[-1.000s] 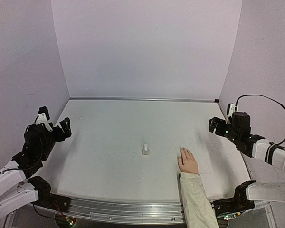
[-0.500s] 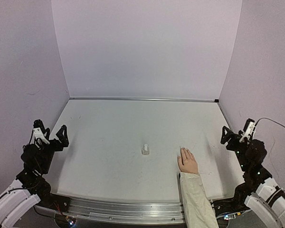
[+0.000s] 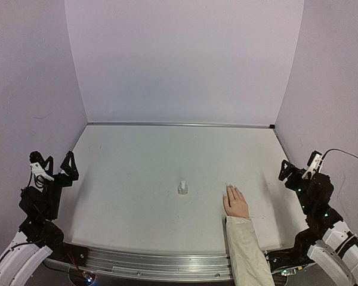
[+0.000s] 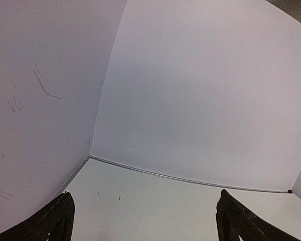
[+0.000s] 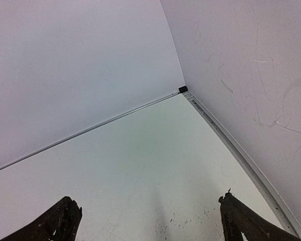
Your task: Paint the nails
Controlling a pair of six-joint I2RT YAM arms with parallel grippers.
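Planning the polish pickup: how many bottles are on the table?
1: a small clear white-capped bottle stands near the middle of the white table, left of the pale flesh-coloured hand with a cream sleeve. None looks hidden.

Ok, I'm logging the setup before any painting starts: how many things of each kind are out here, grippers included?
clear bottle: 1
pale hand in a cream sleeve: 1
grippers: 2 (left gripper, right gripper, both open, holding nothing)
Total: 4
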